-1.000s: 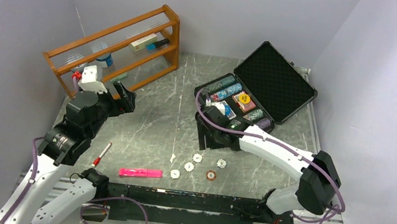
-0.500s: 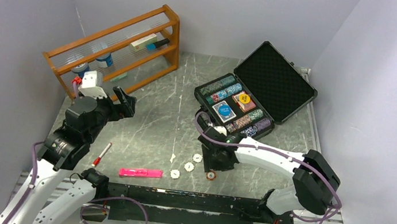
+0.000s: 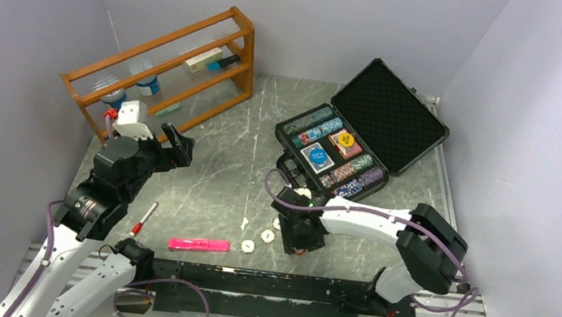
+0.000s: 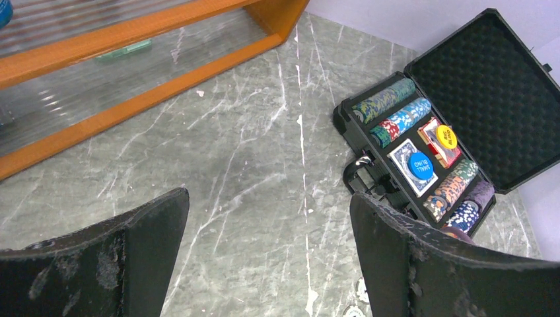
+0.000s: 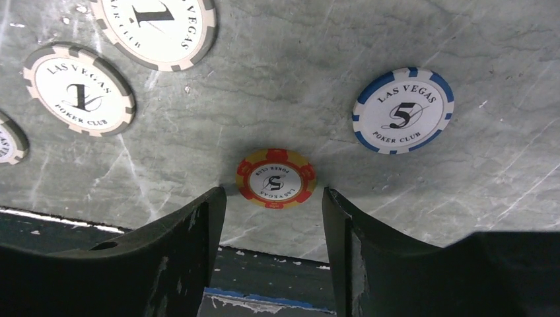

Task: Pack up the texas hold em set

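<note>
Right gripper [image 5: 272, 201] sits low over the grey marbled table top [image 3: 217, 183], jaws apart and straddling a small red-and-yellow round poker chip [image 5: 276, 179]. The chip lies flat, dead centre between the two black fingers, with a clear gap on each side, so nothing is gripped yet. It is round, so there is no long axis to line up; the pinch only needs to stay centred. Whether the fingertips touch the table is hard to tell from here. A blue-and-white chip [image 5: 403, 110] lies near, on one side, and grey-edged white chips [image 5: 80, 88] on the other. The black foam-lined case [image 3: 390, 115] stands open, further out. Left gripper [image 4: 267, 205] is wide open, empty and well apart, so this is the right arm's job.
</note>
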Available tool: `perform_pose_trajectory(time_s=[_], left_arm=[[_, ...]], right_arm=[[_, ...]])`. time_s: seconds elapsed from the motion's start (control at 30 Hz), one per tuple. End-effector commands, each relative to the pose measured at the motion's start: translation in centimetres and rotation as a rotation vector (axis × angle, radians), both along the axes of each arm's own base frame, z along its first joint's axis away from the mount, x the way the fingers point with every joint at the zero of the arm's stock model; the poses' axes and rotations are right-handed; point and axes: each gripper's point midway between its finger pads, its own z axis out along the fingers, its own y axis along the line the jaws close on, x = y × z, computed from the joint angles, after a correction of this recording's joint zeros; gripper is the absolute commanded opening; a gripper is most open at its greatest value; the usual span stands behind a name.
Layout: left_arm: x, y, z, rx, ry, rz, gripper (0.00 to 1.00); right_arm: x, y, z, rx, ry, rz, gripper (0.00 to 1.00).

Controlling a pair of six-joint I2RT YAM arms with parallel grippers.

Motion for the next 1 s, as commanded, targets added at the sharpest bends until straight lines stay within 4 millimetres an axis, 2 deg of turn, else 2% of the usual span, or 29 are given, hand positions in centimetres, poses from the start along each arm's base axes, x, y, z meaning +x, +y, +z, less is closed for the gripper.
perform_pose_trajectory(time_s=[0.0,0.57,0.77,0.97], left_arm=[[0.2,-0.2,0.9,-0.031,-0.032,0.002,0.97],[-0.3,0.0,1.2,-0.031,-0.030,0.003,0.97],[-0.1,0.4,1.4,-0.019,-0.033,0.024,0.97],[0.0,0.6,1.8,-0.019,-0.043,0.030,0.97]], right_arm=[[0.6,0.3,-0.2,-0.006,-0.028,-0.020,0.59],[1.5,0.4,-3.2,-0.061,-0.030,0.042,0.55],[1.9,1.2,-3.7,-0.065,-0.010,0.048,0.56],[1.2,0.0,-4.5,-0.108,0.014,0.055,0.45]])
